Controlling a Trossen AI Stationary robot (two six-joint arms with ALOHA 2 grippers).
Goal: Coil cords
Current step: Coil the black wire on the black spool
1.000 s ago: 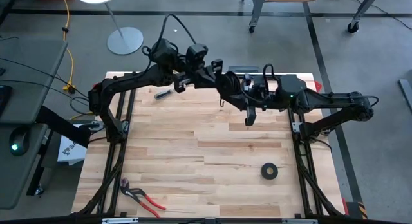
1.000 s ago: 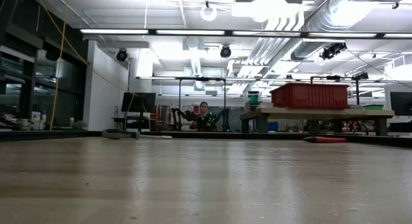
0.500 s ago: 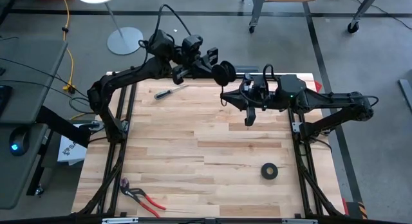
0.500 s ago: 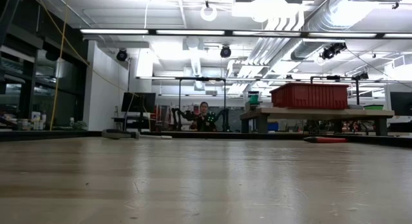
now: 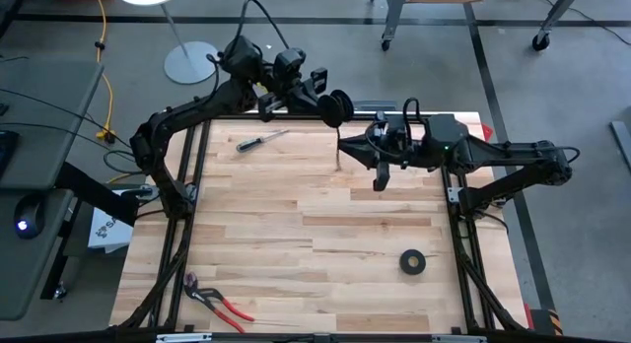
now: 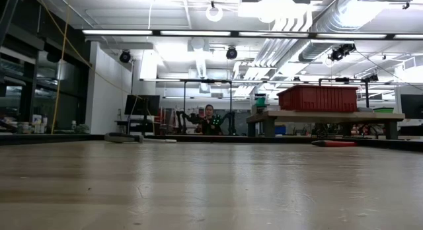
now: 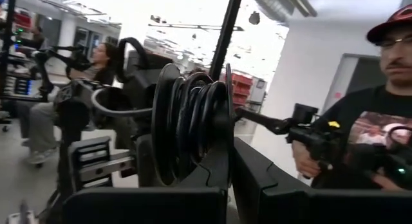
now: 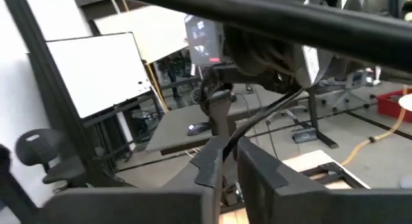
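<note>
A pale wooden plank bench point(image 5: 296, 235) stands on a grey concrete floor point(image 5: 552, 87) marked with dark tape lines. Long fluorescent ceiling lights point(image 6: 158, 33) and silver ducts point(image 6: 291, 32) hang overhead. A red plastic bin point(image 6: 318, 98) sits on a far table point(image 6: 324, 116); a whiteboard point(image 8: 96, 73) leans nearby.

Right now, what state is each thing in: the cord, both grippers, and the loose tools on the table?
cord: coiled in loops, held in the air
left gripper: shut on the coil
right gripper: cannot tell
screwdriver: lying flat, untouched
pliers: lying flat
tape roll: lying flat
</note>
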